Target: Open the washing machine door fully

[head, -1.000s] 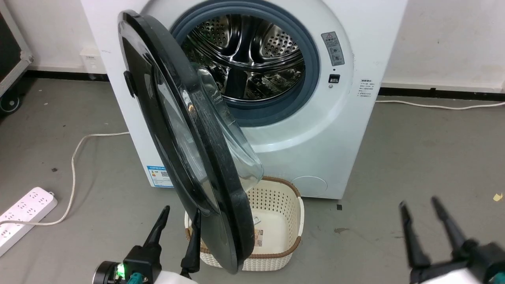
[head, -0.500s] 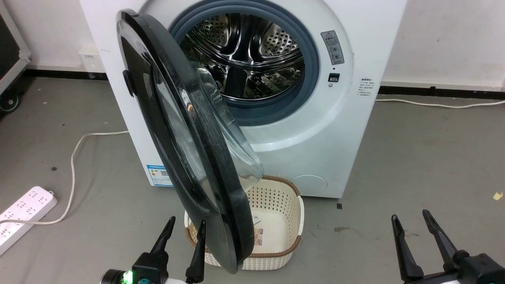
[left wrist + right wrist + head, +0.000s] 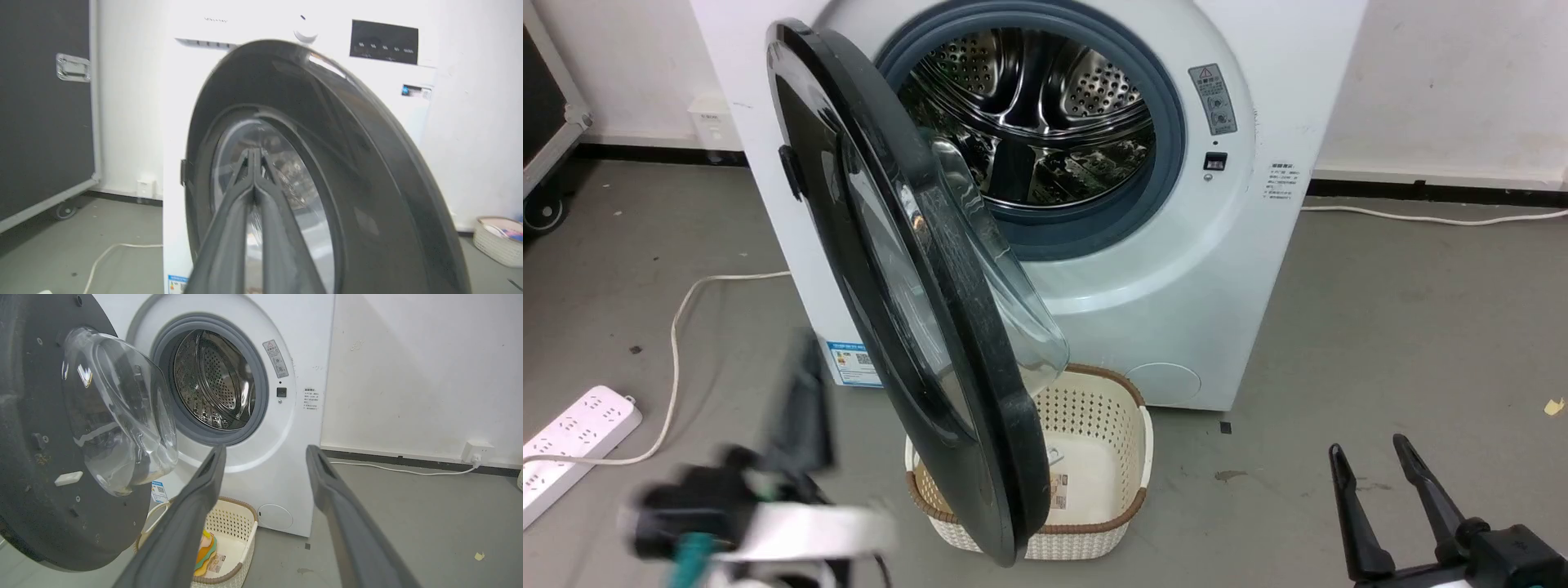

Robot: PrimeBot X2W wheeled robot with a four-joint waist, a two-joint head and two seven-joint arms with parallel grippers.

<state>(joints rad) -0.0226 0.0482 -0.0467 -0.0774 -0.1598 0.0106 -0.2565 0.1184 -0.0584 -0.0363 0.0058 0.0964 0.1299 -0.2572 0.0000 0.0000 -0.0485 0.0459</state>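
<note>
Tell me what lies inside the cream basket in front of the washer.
A multicoloured striped item and a printed label lie in the cream basket. The washing machine door hides its left part from the head view.

A cream perforated basket [image 3: 1094, 408] with a brown woven rim stands on the grey floor [image 3: 1380, 327]. Inside it lie a yellow-and-orange item [image 3: 204, 551] and a small printed card [image 3: 220, 561]. A white power strip [image 3: 572, 441] lies at the left, with its white cable [image 3: 674, 343] curving away. A black wheeled case [image 3: 45, 122] stands by the wall. A yellow scrap [image 3: 1553, 407] lies far right, and a second cable [image 3: 1421, 219] runs along the baseboard to a wall socket [image 3: 476, 451].
</note>
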